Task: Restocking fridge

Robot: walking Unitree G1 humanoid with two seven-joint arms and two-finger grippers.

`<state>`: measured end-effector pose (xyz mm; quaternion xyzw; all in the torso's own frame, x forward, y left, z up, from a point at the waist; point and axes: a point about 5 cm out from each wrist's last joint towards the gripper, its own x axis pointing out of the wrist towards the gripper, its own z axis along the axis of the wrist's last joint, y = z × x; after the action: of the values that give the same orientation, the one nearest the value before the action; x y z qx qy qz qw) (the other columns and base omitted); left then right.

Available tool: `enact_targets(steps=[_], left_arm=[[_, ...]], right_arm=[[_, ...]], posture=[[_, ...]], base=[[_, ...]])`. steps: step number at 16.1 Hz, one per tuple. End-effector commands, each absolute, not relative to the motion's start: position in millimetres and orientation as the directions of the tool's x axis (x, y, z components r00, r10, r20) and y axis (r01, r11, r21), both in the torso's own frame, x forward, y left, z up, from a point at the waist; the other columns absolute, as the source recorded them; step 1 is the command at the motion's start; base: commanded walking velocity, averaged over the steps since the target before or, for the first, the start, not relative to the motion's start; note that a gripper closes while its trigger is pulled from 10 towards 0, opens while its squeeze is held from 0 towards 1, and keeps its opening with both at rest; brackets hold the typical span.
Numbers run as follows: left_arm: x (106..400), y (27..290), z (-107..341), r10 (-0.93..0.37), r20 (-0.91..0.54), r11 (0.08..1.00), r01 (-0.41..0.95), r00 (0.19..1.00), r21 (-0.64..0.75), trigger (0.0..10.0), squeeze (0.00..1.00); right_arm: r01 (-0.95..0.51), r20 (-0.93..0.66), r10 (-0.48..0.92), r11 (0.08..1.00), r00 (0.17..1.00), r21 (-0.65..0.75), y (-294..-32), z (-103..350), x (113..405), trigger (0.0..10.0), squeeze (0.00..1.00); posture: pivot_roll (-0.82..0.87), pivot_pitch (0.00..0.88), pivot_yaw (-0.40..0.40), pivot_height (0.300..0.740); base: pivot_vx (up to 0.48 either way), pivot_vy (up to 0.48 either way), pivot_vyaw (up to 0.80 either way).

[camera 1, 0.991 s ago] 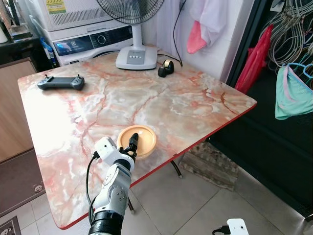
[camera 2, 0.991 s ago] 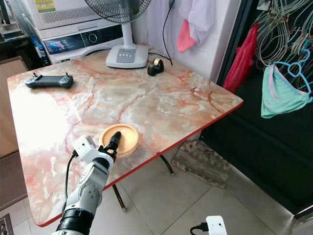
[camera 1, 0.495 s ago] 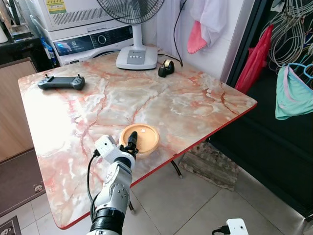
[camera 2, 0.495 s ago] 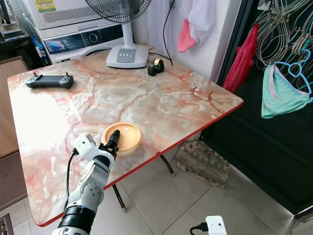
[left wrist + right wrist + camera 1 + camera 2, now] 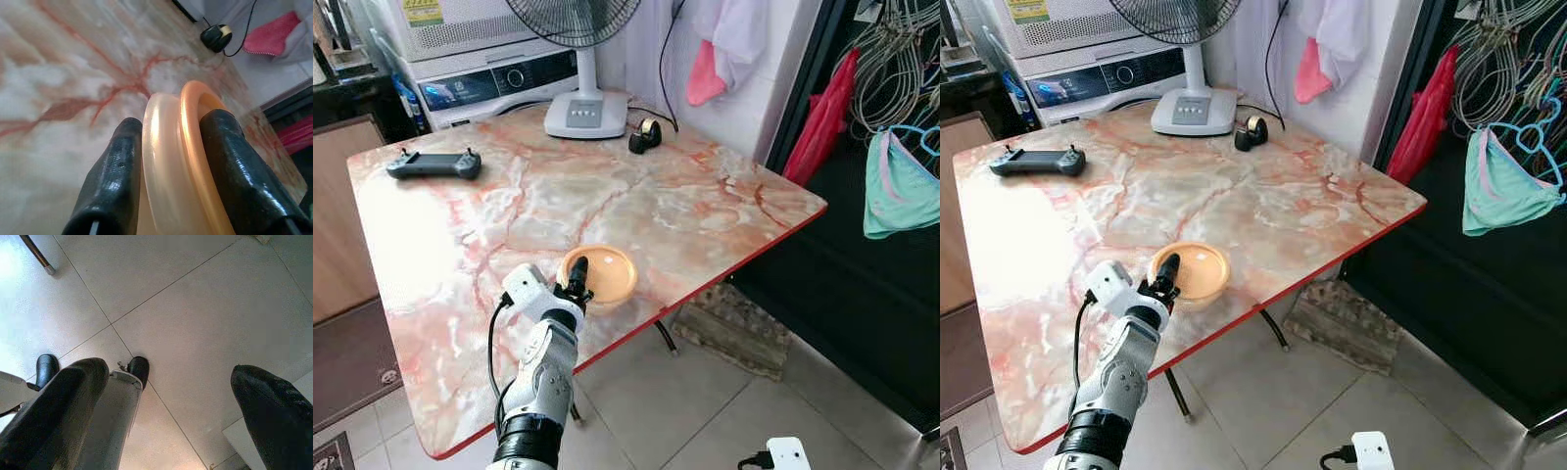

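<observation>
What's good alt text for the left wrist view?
Close-up of the left gripper with its two black fingers clamped on the rim of an orange bowl, one finger inside and one outside. Behind lie the marble-patterned table and a small black tape dispenser.

Orange bowl [image 5: 604, 273]: shifted slightly up and right in the lower centre of the head views, along the counter [image 5: 636, 201], and still open-side-up. Left gripper [image 5: 577, 285]: has followed, fingers [image 5: 117, 181] clamped across the bowl's near rim.
</observation>
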<state>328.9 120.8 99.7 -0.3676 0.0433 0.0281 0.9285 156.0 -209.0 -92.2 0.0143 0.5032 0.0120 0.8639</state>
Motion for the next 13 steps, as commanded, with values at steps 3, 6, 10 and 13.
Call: enact_targets(steps=[3, 6, 10, 13], left_arm=[[329.3, 119.8, 115.8, 0.007, -0.026, 0.771, -0.022, 1.0, -0.637, 0.0, 0.0], [327.3, 127.5, 132.9, 0.014, 0.041, 0.766, 0.016, 0.999, -0.643, 0.0, 0.0], [308.3, 148.1, 147.7, 0.037, 0.107, 0.873, 0.02, 0.994, -0.487, 10.0, 0.0], [290.0, 175.6, 163.5, 0.081, 0.166, 0.936, -0.018, 0.983, -0.353, 10.0, 0.0]], right_arm=[[-0.013, -0.874, 0.034, 0.999, 0.485, 0.032, -209.6, -93.2, 153.3, 10.0, 0.0], [-0.009, -0.873, 0.037, 0.999, 0.486, 0.037, -208.5, -93.9, 151.7, 10.0, 0.0], [0.004, -0.874, 0.026, 0.999, 0.486, 0.032, -209.8, -94.6, 149.3, 10.0, 0.0], [0.01, -0.872, 0.023, 0.999, 0.489, 0.032, -209.9, -94.8, 148.7, 10.0, 0.0]], posture=[[0.02, 0.0, -0.025, 0.74], [0.02, 0.0, -0.016, 0.74], [0.04, 0.0, -0.009, 0.74], [0.06, 0.0, -0.001, 0.74]], base=[[0.0, 0.0, 0.0], [0.0, 0.0, 0.0], [0.0, 0.0, 0.0], [0.0, 0.0, 0.0]])
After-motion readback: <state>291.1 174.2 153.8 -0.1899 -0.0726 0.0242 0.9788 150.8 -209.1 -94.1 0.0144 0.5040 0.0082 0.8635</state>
